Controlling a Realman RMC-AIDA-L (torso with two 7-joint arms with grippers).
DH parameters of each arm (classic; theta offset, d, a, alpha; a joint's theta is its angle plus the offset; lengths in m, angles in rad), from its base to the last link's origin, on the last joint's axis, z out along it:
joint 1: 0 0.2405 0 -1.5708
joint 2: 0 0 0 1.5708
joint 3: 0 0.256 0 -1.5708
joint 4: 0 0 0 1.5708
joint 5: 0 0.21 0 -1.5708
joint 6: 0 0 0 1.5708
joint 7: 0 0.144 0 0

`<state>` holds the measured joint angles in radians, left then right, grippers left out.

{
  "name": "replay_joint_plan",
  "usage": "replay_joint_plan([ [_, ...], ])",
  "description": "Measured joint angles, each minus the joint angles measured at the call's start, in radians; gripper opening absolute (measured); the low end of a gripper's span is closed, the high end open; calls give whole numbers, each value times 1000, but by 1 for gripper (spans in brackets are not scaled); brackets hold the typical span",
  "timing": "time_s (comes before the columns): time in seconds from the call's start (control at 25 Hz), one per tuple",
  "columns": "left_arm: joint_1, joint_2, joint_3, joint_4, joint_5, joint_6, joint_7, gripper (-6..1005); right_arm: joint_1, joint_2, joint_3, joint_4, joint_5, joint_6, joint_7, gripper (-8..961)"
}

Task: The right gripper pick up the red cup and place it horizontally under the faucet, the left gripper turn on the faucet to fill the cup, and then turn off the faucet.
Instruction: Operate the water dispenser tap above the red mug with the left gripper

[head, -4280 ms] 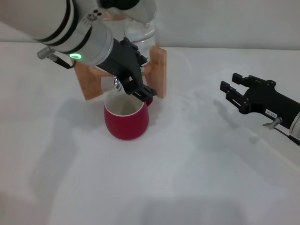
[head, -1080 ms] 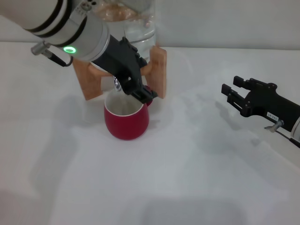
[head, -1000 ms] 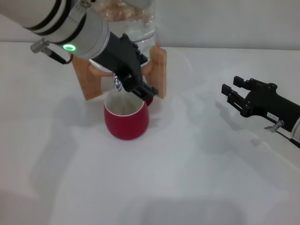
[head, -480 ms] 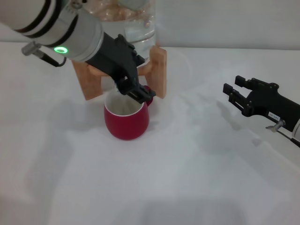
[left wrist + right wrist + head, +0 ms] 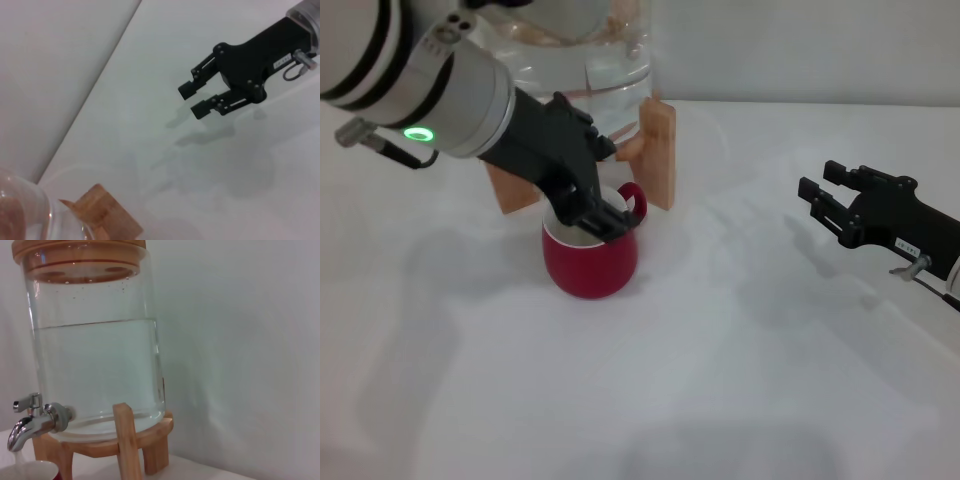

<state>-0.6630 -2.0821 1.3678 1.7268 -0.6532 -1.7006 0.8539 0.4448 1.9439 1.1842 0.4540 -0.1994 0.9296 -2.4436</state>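
The red cup (image 5: 590, 262) stands upright on the white table in front of the wooden stand (image 5: 660, 150), its loop handle turned toward the stand. My left gripper (image 5: 598, 219), black with a green light on its arm, hangs open just over the cup's rim and hides the faucet in the head view. In the right wrist view the chrome faucet (image 5: 31, 423) shows free, spout down, its lever untouched, with the cup's white rim (image 5: 27, 470) below it. My right gripper (image 5: 832, 204) hovers open, far to the right of the cup; the left wrist view shows the right gripper (image 5: 197, 98) holding nothing.
The clear glass water jar (image 5: 95, 365), over half full with a wooden lid, sits on the stand at the back of the table (image 5: 720, 380). A pale wall rises right behind it.
My left gripper has drawn back from the faucet, leftward and lower, and now sits over the cup's rim. The cup's handle has come into view. The right arm has barely moved.
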Motion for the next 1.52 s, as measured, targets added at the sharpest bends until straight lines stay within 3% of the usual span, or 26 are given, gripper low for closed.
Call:
replay_joint_plan([
  [1.16,7,0,2,-51,56,24,-1,812,0,3,-4,2,0,0,2,393],
  [1.52,-32,1,2,-104,55,37,10,812,0,1,0,2,0,0,2,393],
])
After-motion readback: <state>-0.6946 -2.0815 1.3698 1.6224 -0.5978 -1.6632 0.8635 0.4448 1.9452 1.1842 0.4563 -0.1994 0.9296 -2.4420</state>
